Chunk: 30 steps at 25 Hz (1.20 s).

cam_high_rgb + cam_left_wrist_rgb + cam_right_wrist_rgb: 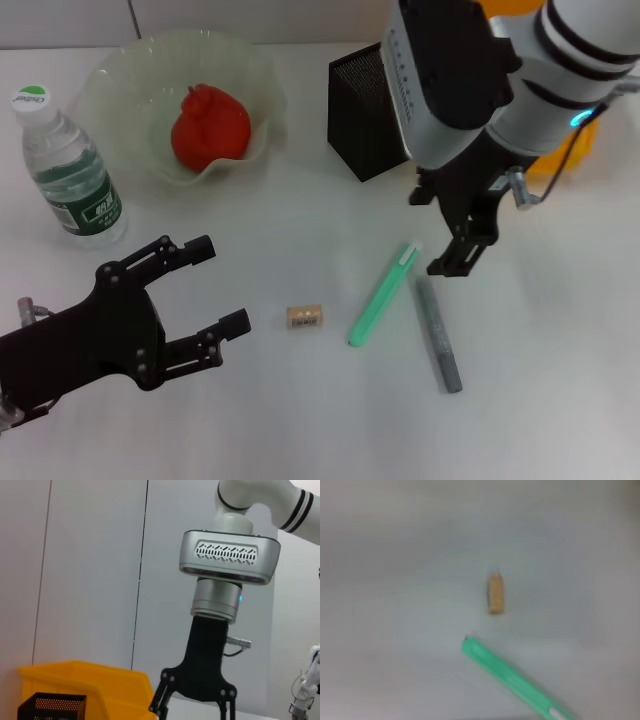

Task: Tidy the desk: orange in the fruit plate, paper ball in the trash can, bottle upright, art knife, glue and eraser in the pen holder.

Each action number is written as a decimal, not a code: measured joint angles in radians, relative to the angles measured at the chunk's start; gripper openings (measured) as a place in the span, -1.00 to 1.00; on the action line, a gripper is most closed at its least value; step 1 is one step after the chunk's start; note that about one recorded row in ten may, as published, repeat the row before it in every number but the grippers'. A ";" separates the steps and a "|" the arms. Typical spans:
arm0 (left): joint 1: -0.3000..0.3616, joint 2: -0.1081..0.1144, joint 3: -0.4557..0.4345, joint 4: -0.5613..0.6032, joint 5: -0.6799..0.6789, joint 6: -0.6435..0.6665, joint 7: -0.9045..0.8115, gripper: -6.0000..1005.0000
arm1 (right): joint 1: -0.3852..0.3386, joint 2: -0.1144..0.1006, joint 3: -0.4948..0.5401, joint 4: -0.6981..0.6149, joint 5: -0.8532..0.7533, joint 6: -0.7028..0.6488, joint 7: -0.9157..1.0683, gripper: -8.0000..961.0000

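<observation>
1. The right gripper [455, 240] hangs over the table [560, 400] with its black fingers pointing down and apart, nothing between them. Its tips sit just above the upper ends of 2 long items.
2. Directly under those tips lies the green art knife [382, 294] — a slim stick slanting away toward the left gripper's side. Just beside it, on the outer side of the right gripper, lies the grey glue stick [437, 333], touching or nearly touching the knife near the top.
3. The eraser [304, 317] lies between the 2 grippers, near the knife's lower end and just ahead of the left gripper's fingertips. The right wrist view shows it apart from the knife's green tip.
4. The left gripper [215, 285] hangs raised near the table edge, fingers spread wide and empty.
5. Beyond the left gripper stands the bottle [68, 171], upright, cap on.
6. The orange [209, 127] sits inside the fruit plate [120, 80], beside the bottle.
7. The pen holder [362, 110] stands just behind the right gripper's wrist; the trash can [90, 682] is partly hidden behind that arm.
</observation>
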State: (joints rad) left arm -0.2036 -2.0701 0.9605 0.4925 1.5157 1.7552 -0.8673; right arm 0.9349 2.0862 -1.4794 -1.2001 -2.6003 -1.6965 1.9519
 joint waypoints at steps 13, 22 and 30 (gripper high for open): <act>-0.002 -0.001 0.017 0.000 0.002 0.000 0.012 0.69 | 0.086 0.004 -0.049 0.300 0.082 0.181 -0.078 0.73; -0.004 -0.002 0.029 0.000 0.003 -0.005 0.013 0.69 | 0.093 0.005 -0.099 0.359 0.118 0.243 -0.171 0.71; -0.008 -0.002 0.041 0.000 -0.004 -0.002 0.013 0.69 | 0.130 0.006 -0.110 0.475 0.130 0.329 -0.184 0.68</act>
State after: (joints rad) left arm -0.2116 -2.0724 1.0016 0.4924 1.5119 1.7535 -0.8543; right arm 1.0650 2.0926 -1.5898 -0.7249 -2.4705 -1.3679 1.7675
